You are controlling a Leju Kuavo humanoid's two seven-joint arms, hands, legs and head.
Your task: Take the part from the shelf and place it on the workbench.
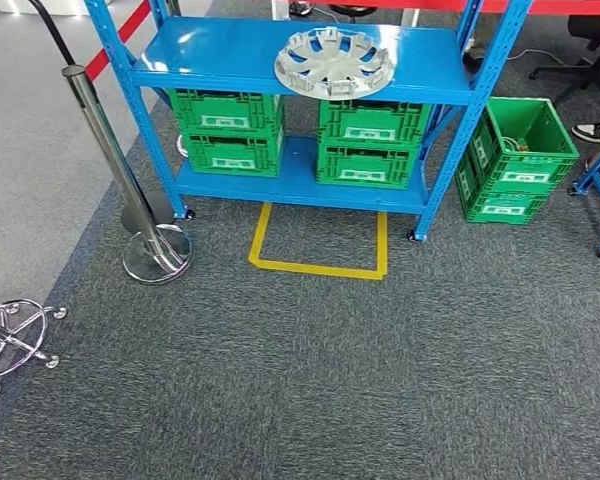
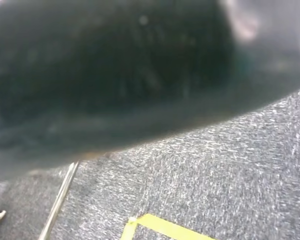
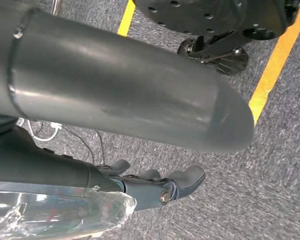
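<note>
Right hand (image 3: 156, 187) hangs over the carpet, fingers extended and apart, holding nothing. Left hand: its wrist view is a dark blur, so I cannot tell how it stands. Wheel cover (image 1: 335, 62), the part to be fetched, lies flat on the upper board of the blue shelf (image 1: 206, 65), above green crates (image 1: 225, 130). Judged stage: approach, nothing yet grasped. Next move calls for closing to the yellow floor marking (image 1: 320, 268), then raising an arm to the cover's rim.
</note>
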